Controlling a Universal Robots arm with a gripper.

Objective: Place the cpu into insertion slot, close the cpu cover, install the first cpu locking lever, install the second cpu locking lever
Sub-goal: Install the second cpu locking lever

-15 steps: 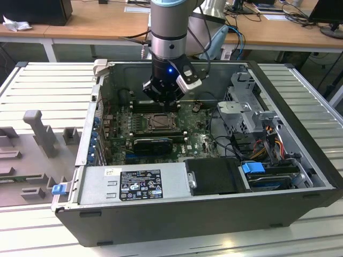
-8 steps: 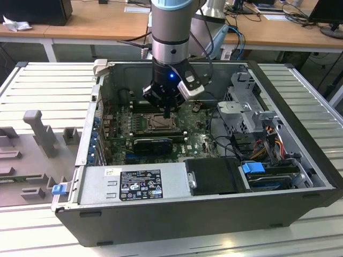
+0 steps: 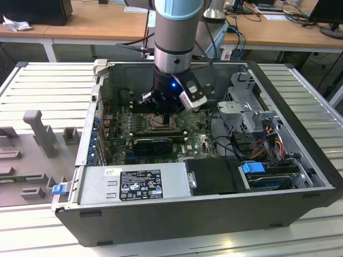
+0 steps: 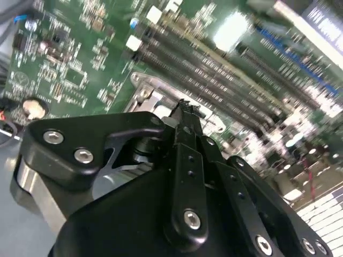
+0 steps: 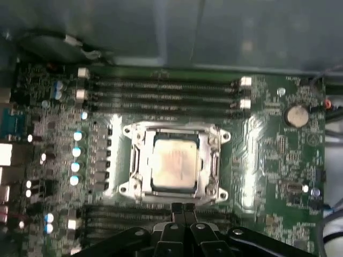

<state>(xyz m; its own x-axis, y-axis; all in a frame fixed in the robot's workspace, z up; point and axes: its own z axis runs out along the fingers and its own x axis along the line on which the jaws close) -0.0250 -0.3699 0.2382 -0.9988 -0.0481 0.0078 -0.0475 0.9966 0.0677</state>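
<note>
The cpu (image 5: 174, 163) lies flat in the insertion slot (image 5: 135, 160), its pale silver-beige face showing through the cut-out of the cpu cover (image 5: 170, 130). The silver cover lies down flat around the chip. My gripper (image 5: 183, 206) hovers just beside the socket's edge, its black fingers pressed together with nothing between them. In the second wrist view the gripper (image 4: 186, 110) tapers to a point over a corner of the cover (image 4: 144, 88). The exterior view shows the gripper (image 3: 167, 114) low over the socket (image 3: 155, 124) inside the case. I cannot make out the cpu locking levers.
Long black memory slots (image 5: 166, 88) run on both sides of the socket. A coin battery (image 5: 295, 114) sits on the board. The open computer case (image 3: 300, 107) holds a power supply (image 3: 134, 184), a drive cage (image 3: 244, 99) and loose cables (image 3: 268, 144).
</note>
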